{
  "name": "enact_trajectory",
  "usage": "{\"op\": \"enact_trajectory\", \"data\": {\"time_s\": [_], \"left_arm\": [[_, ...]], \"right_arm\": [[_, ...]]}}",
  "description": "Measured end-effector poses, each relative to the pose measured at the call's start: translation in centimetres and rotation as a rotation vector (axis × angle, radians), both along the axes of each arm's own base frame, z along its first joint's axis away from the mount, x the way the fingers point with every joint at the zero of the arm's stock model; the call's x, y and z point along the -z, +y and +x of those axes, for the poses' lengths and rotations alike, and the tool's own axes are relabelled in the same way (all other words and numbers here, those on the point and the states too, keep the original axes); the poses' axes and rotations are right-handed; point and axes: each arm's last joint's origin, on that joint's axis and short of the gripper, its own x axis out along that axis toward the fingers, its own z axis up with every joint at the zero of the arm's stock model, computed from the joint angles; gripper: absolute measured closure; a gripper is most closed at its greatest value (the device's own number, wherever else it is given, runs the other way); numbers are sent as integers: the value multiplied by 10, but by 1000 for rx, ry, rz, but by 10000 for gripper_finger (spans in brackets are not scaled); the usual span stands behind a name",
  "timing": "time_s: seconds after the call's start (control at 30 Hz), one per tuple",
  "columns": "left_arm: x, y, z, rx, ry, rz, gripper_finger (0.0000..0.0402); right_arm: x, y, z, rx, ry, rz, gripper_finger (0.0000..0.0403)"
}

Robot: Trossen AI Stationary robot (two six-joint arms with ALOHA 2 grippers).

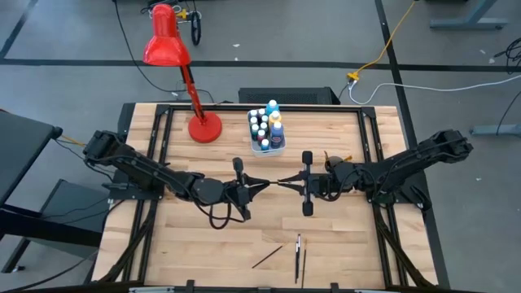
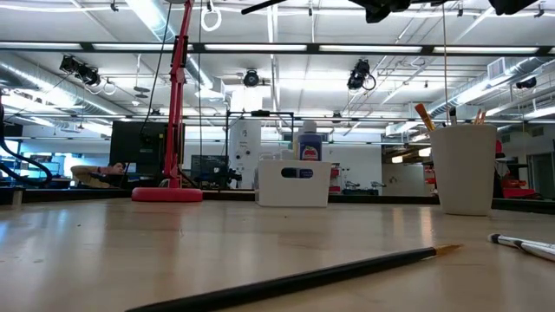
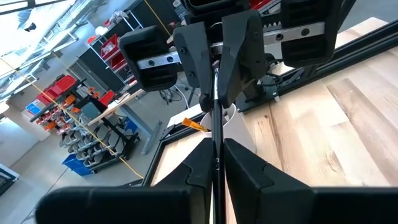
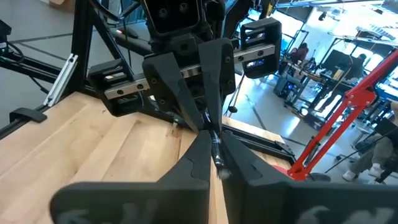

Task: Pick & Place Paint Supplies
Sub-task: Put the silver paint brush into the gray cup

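My two grippers meet fingertip to fingertip over the middle of the table, the left gripper (image 1: pixel 262 184) coming from the left and the right gripper (image 1: pixel 286 183) from the right. Both are shut on one thin dark paintbrush (image 1: pixel 274 183) that bridges them, high above the wood. Two more brushes (image 1: pixel 298 254) and a dark one (image 1: pixel 267 259) lie flat near the table's near edge. The white tub (image 1: pixel 266 145) of white-capped paint bottles (image 1: pixel 273 122) stands at the far side. A white cup (image 2: pixel 464 169) holding brushes stands under my right arm. My left gripper pinches the paintbrush's thin shaft (image 3: pixel 216 144) between its two fingertips, coming level from the table's left, fingers along the brush. The brush is lifted clear and lies about level. My right gripper pinches the same brush at its other end (image 4: pixel 217 163), where a pale metal part shows between the fingers. It comes level from the table's right, and the brush reaches on into the opposite gripper.
A red desk lamp (image 1: pixel 203 128) stands on its base at the far left, its head hanging beyond the far edge. Black frame rails (image 1: pixel 155 138) run along the table's left and right sides. Bare wood lies between the grippers and the loose brushes.
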Motion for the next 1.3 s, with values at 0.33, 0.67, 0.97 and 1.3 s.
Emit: {"op": "enact_trajectory", "data": {"time_s": [0.33, 0.67, 0.97, 1.3], "left_arm": [[0, 0, 0, -1, -8, -39, 335], [1, 2, 0, -6, -7, -41, 300], [3, 9, 5, 109, 4, -148, 302], [4, 19, 8, 111, -2, -212, 303]], "right_arm": [[6, -1, -1, 14, 62, -10, 390], [-8, -12, -29, 178, 231, 134, 391], [-31, -22, -66, 242, 418, 231, 387], [-89, -30, -105, 267, 647, 379, 386]]}}
